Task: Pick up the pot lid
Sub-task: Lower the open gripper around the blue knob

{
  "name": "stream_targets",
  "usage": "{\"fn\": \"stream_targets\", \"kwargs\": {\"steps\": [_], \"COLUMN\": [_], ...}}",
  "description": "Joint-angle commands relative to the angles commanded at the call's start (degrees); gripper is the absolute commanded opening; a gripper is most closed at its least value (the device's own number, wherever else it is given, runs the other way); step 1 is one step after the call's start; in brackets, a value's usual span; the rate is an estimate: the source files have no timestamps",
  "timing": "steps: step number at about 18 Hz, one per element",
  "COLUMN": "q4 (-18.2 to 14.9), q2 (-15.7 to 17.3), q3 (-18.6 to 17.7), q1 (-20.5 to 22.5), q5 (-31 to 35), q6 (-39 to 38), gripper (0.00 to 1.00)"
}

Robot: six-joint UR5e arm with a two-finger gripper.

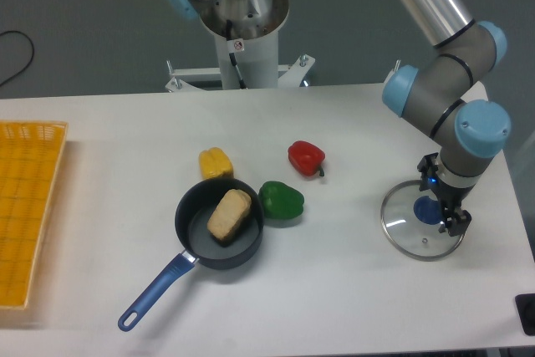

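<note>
The pot lid [405, 232] lies flat on the white table [334, 307], toward the right side: a round, clear, see-through disc with a thin dark rim, a blue knob [428, 209] near its middle and a small round spot on its near part. The gripper [443, 191], reaching in from the far right, hangs over the lid's middle with its two fingers spread apart, grasping nothing. Whether it touches the lid cannot be told.

Left of the lid, well apart, is a green pepper [281, 200], with a red pepper [306, 158] farther back. Just beside the green one, to its left, sits a black pan [199, 236] with a blue handle [155, 292] pointing near left; it holds a tan, oblong item [229, 214]. A yellow pepper [216, 163] lies just beyond the pan. A yellow-orange bin [29, 215] stands at the left edge.
</note>
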Motion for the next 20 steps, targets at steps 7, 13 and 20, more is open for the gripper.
{"fn": "stream_targets", "kwargs": {"steps": [7,13,20], "q4": [0.44,1.14,1.23], "q2": [-0.44,-0.62,-0.7], "q3": [-0.09,-0.7,-0.88], "q1": [-0.09,-0.09,-0.18], "q5": [0.0,0.0,0.0], "q6": [0.0,0.0,0.0], "gripper": [1.0,0.93,0.85]}}
